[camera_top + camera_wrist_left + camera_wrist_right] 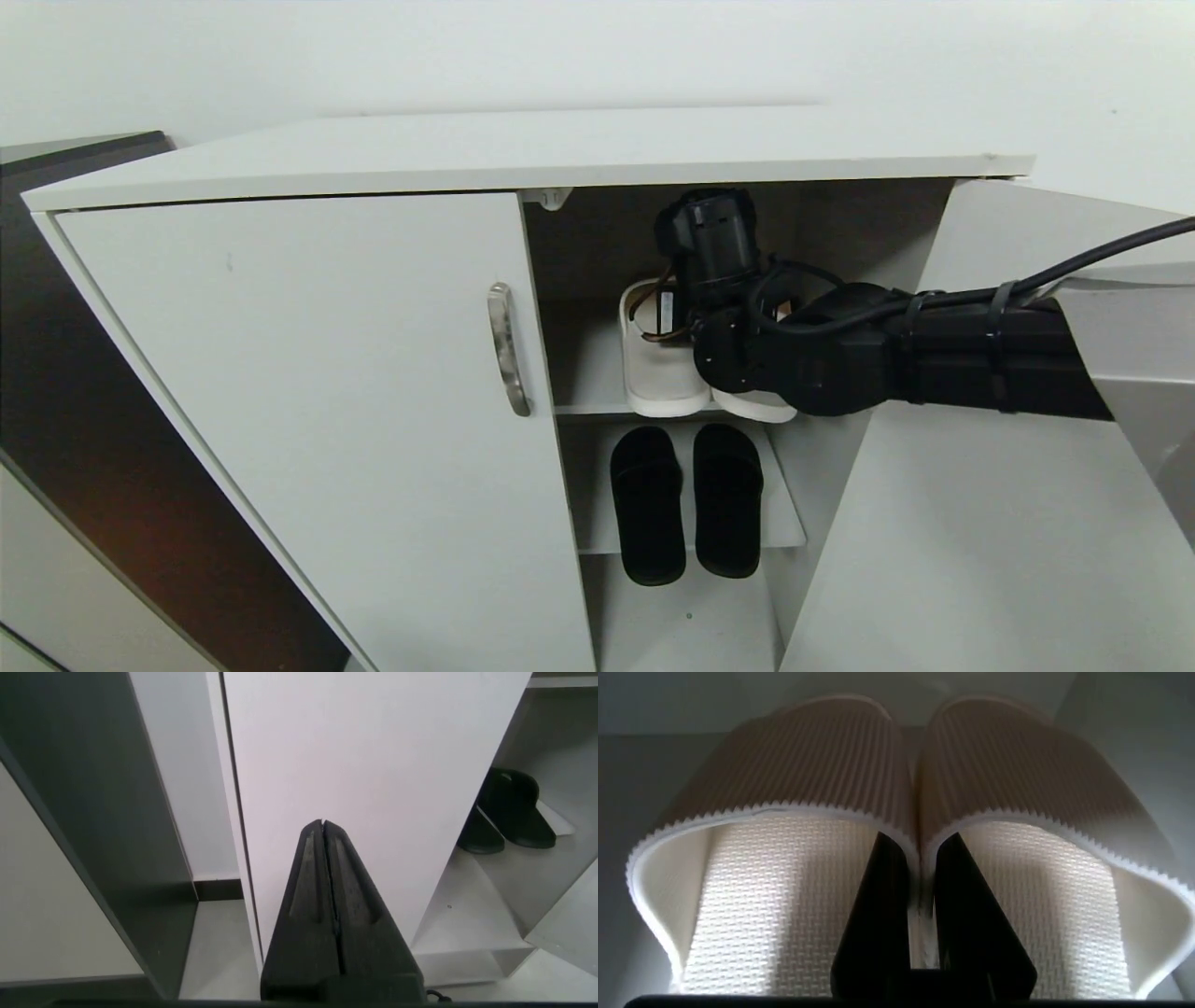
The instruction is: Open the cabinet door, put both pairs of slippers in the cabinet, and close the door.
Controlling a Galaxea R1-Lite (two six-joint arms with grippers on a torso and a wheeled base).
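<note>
Ribbed white slippers (775,896) pinched between right fingers (878,915), upper shelf (588,378).

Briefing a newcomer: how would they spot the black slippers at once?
Find the white cabinet with its right door open. On the lower shelf, under the white slippers in the right gripper, lie the black slippers: side by side, the only dark pair.
</note>
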